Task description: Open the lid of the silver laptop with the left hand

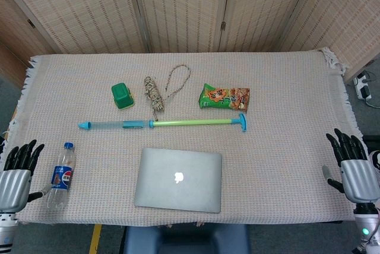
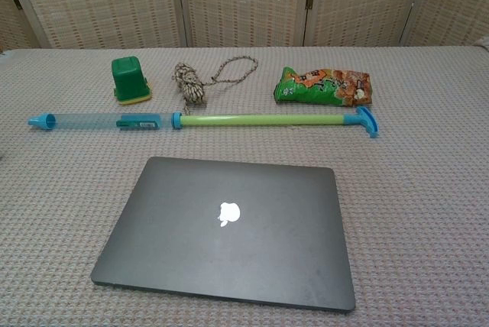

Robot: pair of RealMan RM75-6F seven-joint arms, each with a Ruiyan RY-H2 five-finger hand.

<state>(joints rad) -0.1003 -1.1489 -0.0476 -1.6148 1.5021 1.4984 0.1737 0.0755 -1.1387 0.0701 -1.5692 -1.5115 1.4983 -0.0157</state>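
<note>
The silver laptop (image 1: 178, 179) (image 2: 225, 229) lies flat near the table's front edge, lid closed, white logo facing up. My left hand (image 1: 16, 173) hovers over the front left corner, fingers spread and holding nothing, well left of the laptop with a bottle between them. At the front right edge my right hand (image 1: 355, 167) also stands with fingers spread and empty. Neither hand appears in the chest view.
A water bottle (image 1: 61, 175) lies between my left hand and the laptop. Behind the laptop a long blue-green pump tube (image 1: 160, 123) (image 2: 202, 120) stretches across. Further back sit a green cup (image 1: 122, 95) (image 2: 130, 79), a coiled rope (image 1: 157, 91) (image 2: 192, 82) and a snack bag (image 1: 225, 97) (image 2: 325, 86).
</note>
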